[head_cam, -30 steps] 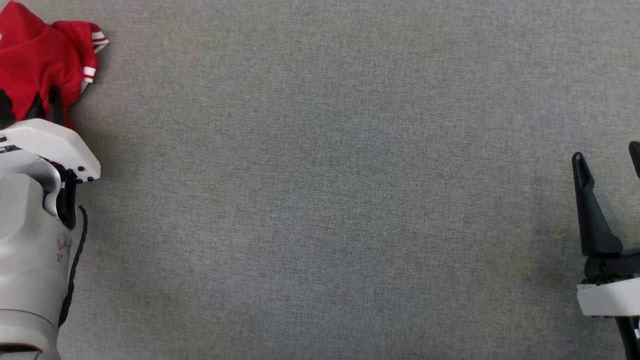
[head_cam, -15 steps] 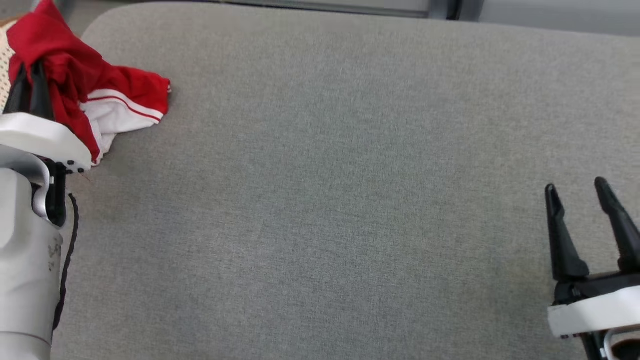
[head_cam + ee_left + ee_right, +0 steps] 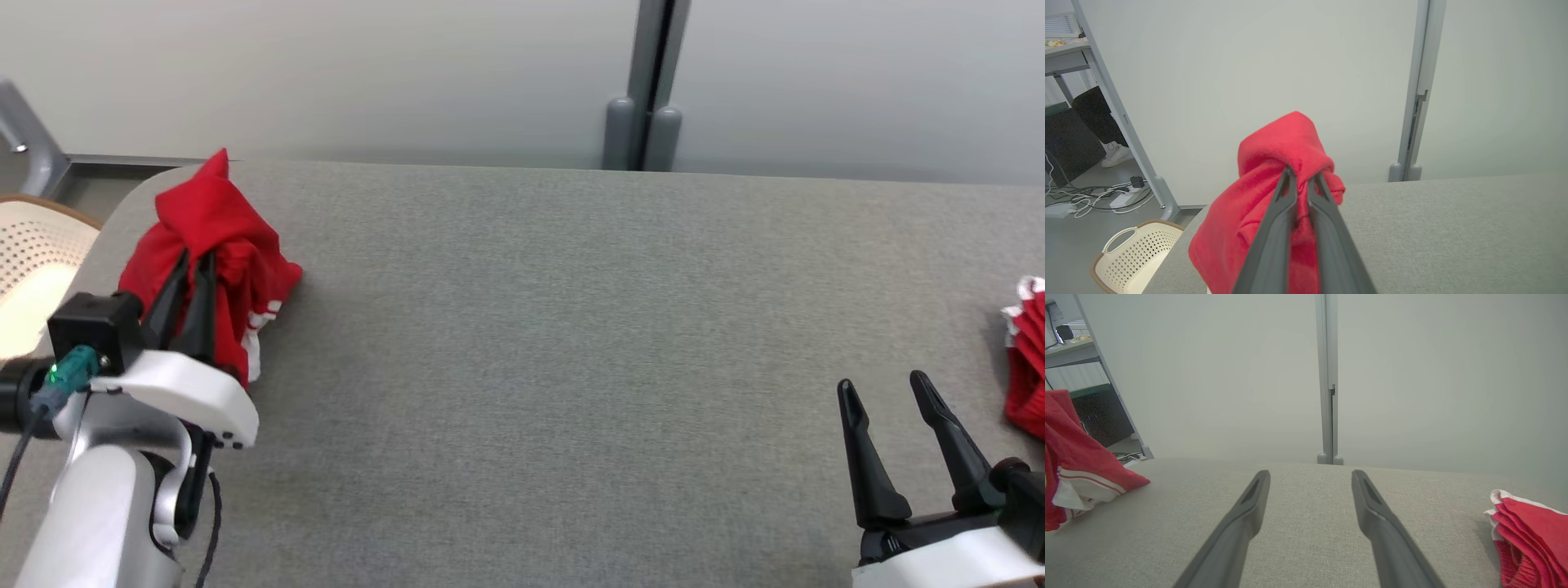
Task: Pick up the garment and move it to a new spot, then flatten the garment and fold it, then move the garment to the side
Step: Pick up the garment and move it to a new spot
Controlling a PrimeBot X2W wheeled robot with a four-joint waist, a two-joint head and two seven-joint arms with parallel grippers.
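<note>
**Head view: garment point(image 3: 237, 233) gripped by left end effector point(image 3: 194, 260), well left of the wall post point(image 3: 649, 82)**

We saw it pinched narrow on the red bunch, which stood roughly upright, hem trailing on the grey fabric worktop point(image 3: 571, 343). The free middle, we judged, lay rightward, before the post. Our right end effector point(image 3: 882, 381) stood wide and empty right of the post, near a folded red stack point(image 3: 1024, 392).
</note>
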